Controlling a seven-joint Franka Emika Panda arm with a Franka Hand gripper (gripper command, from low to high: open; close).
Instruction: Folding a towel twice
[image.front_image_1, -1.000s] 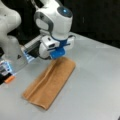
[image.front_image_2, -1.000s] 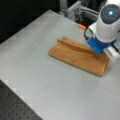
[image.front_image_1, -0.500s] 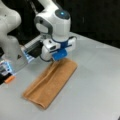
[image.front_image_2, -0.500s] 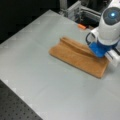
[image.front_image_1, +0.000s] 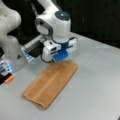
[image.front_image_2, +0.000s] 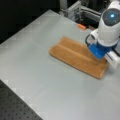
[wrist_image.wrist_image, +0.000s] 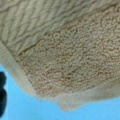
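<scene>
In both front views the towel (image.front_image_1: 51, 83) lies flat on the grey table (image.front_image_1: 100, 82) as a long narrow strip, so I judge that one fold is already made. In a front view the strip runs from about 1 o'clock to 7 o'clock, a little below the picture's centre; in a front view it (image.front_image_2: 77, 56) runs from about 10 o'clock to 4 o'clock near the centre. Compared with one second ago, the towel's raised lengthwise flap has been laid down flat, and the gripper (image.front_image_1: 60, 56) has come lower: it now sits right at the strip's short end at 1 o'clock, with its blue part touching or nearly touching the cloth. In a front view the gripper (image.front_image_2: 100, 51) covers the strip's end at 4 o'clock. The wrist view is almost filled by terry cloth with a woven border band (wrist_image.wrist_image: 40, 22) at 11 o'clock and a cloth corner near 6 o'clock, so the cloth is very close to the camera. The pincer is not pinching the cloth, but whether it is spread or pressed together, I cannot tell. This lowering means the work is now at the towel's short end; the second fold is not yet made. A small orange object (image.front_image_1: 9, 79) lies at 9 o'clock, well apart from the towel.
</scene>
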